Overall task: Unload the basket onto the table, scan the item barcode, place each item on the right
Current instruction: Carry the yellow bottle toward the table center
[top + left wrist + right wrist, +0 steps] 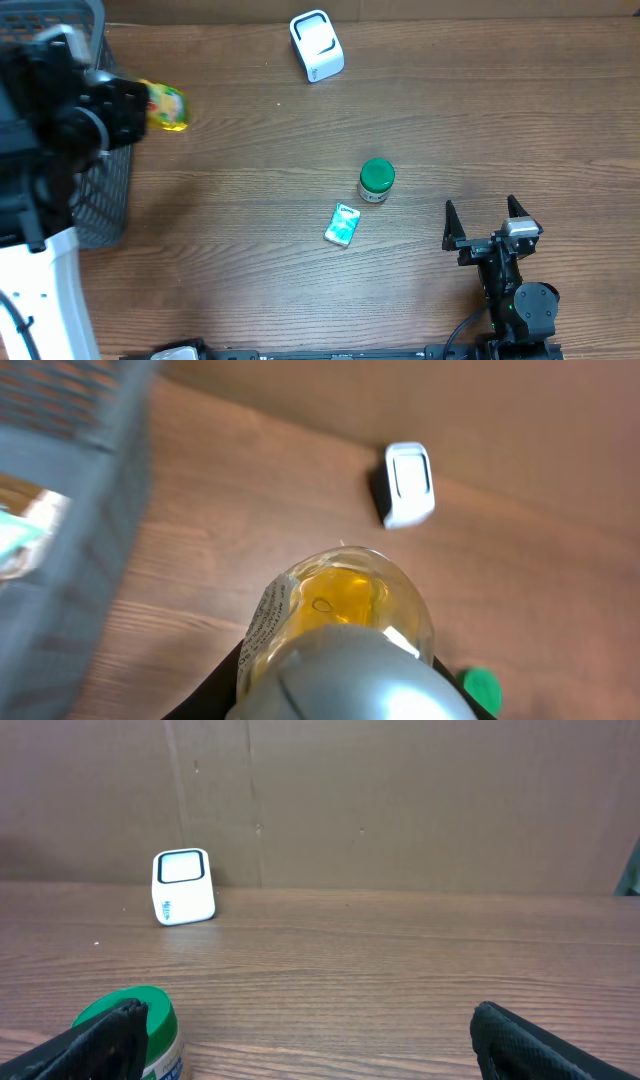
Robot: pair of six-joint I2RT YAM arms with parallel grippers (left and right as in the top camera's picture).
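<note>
The left gripper (136, 107) is closed partway around a clear jar of yellow liquid (167, 106). It holds the jar over the brown wooden bench (250, 150), well apart from the white box-shaped scanner (316, 45). The right gripper (487, 214) is wide open and holds nothing.

yellow bottle (168, 107) and white scanner (317, 46)
bottle, labelled, gripped sideways at far left; boxy scanner stands at the back, well apart.
</note>
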